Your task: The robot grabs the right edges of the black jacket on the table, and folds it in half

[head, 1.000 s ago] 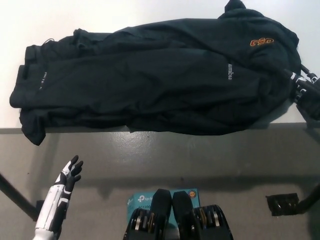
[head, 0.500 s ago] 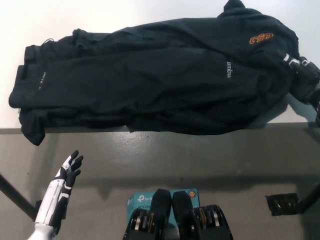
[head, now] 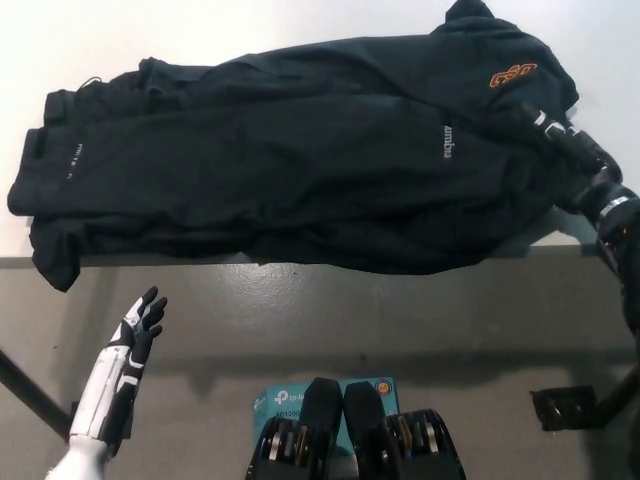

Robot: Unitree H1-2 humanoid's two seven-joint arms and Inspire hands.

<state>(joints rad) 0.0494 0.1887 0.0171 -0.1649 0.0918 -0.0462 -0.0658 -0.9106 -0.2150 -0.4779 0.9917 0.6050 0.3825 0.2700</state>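
Note:
The black jacket (head: 300, 160) lies spread across the white table (head: 200, 40), with an orange logo near its right end and its left corner hanging over the front edge. My black right hand (head: 565, 145) lies on the jacket's right edge, just below the logo. It is open and does not have hold of the cloth. My white left hand (head: 138, 328) rests open at the lower left, below the table's front edge and apart from the jacket.
The table's front edge (head: 300, 262) runs across the middle of the picture, with grey floor below it. A teal box (head: 285, 398) lies on the floor at the bottom centre. A small black object (head: 568, 408) sits at the lower right.
My right hand has moved up and to the left, from beside the jacket's right end onto its right edge. The jacket has slid slightly to the left. The left hand has barely moved.

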